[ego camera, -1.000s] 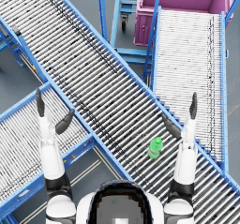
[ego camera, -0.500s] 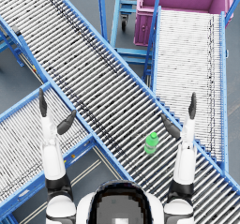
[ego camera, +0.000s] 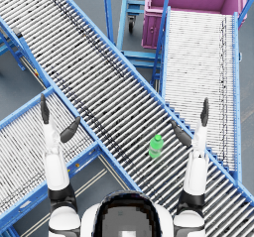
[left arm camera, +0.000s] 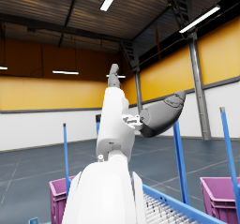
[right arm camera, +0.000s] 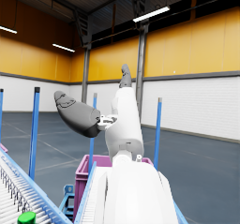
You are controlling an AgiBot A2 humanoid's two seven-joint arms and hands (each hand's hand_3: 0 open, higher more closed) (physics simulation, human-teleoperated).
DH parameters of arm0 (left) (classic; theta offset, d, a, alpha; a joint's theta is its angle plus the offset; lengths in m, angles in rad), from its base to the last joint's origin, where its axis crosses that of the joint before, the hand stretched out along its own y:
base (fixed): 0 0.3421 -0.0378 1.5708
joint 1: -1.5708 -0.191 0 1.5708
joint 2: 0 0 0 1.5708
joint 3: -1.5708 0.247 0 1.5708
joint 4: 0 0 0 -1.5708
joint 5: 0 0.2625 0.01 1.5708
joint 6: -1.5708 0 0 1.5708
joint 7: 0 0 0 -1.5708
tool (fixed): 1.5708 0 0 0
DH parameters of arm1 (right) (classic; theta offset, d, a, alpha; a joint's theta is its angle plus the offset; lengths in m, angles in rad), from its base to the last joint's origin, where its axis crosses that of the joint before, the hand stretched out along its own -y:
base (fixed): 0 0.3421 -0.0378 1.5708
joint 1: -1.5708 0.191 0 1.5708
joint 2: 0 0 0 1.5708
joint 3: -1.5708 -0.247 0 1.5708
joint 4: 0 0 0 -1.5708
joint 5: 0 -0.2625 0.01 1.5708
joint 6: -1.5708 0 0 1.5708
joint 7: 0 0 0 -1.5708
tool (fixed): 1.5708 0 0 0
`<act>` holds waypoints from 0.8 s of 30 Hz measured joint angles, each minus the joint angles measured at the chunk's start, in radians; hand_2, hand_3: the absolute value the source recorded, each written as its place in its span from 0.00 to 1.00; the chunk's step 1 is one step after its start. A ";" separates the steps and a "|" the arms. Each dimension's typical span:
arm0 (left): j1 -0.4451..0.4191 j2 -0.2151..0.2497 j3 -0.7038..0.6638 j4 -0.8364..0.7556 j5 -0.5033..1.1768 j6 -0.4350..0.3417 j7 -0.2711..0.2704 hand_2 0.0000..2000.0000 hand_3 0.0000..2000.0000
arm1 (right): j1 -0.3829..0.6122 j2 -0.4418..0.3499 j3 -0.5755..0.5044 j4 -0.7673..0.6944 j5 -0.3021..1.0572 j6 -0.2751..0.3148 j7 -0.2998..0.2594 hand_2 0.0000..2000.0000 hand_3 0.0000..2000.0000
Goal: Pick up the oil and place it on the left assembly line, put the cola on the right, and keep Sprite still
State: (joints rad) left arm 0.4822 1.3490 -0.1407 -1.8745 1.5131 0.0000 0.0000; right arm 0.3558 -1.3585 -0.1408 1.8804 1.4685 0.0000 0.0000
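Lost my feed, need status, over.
Left hand open, right hand open, both raised. Sprite bottle on middle conveyor, untouched. Nothing blocking it.

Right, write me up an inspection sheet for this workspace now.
Surface: central roller conveyor running diagonally, with left conveyor and right conveyor beside it.
Job's things: green bottle, probably the Sprite, upright on the central conveyor; oil and cola not in view.
Clutter: nothing seen.
Hands: left hand and right hand raised, open, holding nothing.
Cables: nothing seen.
Surroundings: purple bin at the right conveyor's far end.
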 measured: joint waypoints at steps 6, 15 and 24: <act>-0.008 0.003 -0.001 -0.001 0.000 0.000 0.000 0.00 0.00 | -0.005 -0.003 0.000 -0.001 0.000 0.000 0.000 0.00 0.00; -0.013 0.006 0.000 0.001 0.000 0.000 0.000 0.00 0.00 | -0.008 -0.006 -0.001 -0.002 0.000 0.000 0.000 0.00 0.00; -0.004 0.006 -0.008 0.000 0.000 0.000 0.000 0.00 0.00 | -0.002 -0.006 -0.002 -0.001 0.000 0.000 0.000 0.00 0.00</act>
State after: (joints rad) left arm 0.4784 1.3548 -0.1484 -1.8742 1.5131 0.0000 0.0000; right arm 0.3533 -1.3650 -0.1432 1.8795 1.4685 0.0000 0.0000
